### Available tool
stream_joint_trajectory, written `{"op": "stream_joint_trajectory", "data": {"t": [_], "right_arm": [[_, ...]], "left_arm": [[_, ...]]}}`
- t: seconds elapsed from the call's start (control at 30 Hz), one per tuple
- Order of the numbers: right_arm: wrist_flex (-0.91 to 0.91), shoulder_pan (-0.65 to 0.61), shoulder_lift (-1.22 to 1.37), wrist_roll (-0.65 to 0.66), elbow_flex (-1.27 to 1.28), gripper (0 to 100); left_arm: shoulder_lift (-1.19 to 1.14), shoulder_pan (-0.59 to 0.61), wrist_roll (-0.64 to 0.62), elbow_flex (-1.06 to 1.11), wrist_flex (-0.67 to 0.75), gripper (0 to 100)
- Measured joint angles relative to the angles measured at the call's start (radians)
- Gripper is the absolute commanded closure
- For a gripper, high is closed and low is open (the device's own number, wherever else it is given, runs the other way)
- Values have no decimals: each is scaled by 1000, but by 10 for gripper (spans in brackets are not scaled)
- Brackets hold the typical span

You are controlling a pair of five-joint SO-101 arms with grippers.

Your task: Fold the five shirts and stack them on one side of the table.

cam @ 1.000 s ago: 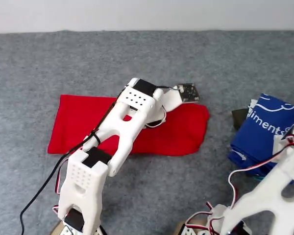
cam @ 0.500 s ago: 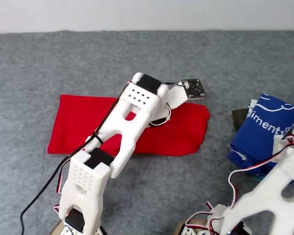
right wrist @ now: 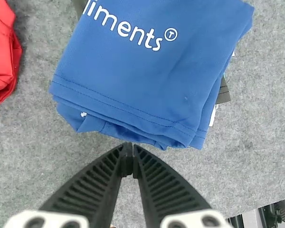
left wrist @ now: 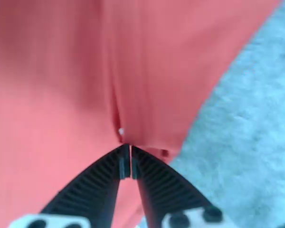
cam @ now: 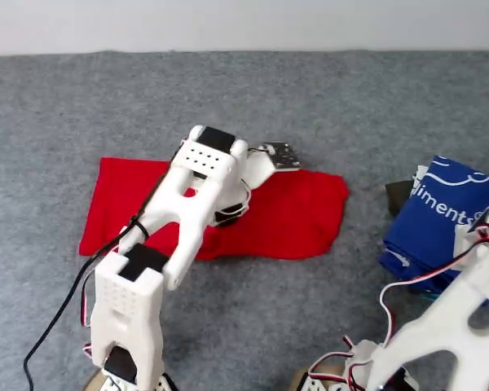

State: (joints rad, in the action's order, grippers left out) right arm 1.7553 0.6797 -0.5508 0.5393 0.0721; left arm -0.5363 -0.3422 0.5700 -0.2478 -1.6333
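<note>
Grey felt covers the table [cam: 350, 106] up to a pale wall [cam: 244, 24] at the far edge. Red shirt [cam: 297, 216] lies spread flat near the middle of the table, folded lengthwise into a long band. Left arm [cam: 183, 208] stretches over it, wrist above the shirt's central part. Left gripper [left wrist: 126, 164] has its fingers pressed together, tips at a crease in the red cloth — whether any fabric is caught between them cannot be made out.

Blue shirt [cam: 432, 216], folded with white lettering uppermost, sits at the right side of the table on top of a dark folded garment [right wrist: 223, 92], well apart from the red one. Right gripper [right wrist: 128, 161] hangs over bare felt just beside the blue shirt's hem, fingers pressed together, holding nothing.
</note>
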Motion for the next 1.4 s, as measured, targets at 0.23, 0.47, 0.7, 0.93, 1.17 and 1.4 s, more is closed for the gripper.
{"op": "stream_joint_trajectory", "data": {"t": [0.23,0.47,0.7,0.93,1.17,1.4], "right_arm": [[0,0,0,0,0,990],[0,0,0,0,0,990],[0,0,0,0,0,990],[0,0,0,0,0,990],[0,0,0,0,0,990],[0,0,0,0,0,990]], "left_arm": [[-117,17,0,3,72,985],[-60,25,-14,-66,-25,985],[89,183,-123,-97,-64,981],[94,528,-195,-97,-72,819],[-9,764,-199,-103,9,756],[-149,781,-199,-103,101,750]]}}
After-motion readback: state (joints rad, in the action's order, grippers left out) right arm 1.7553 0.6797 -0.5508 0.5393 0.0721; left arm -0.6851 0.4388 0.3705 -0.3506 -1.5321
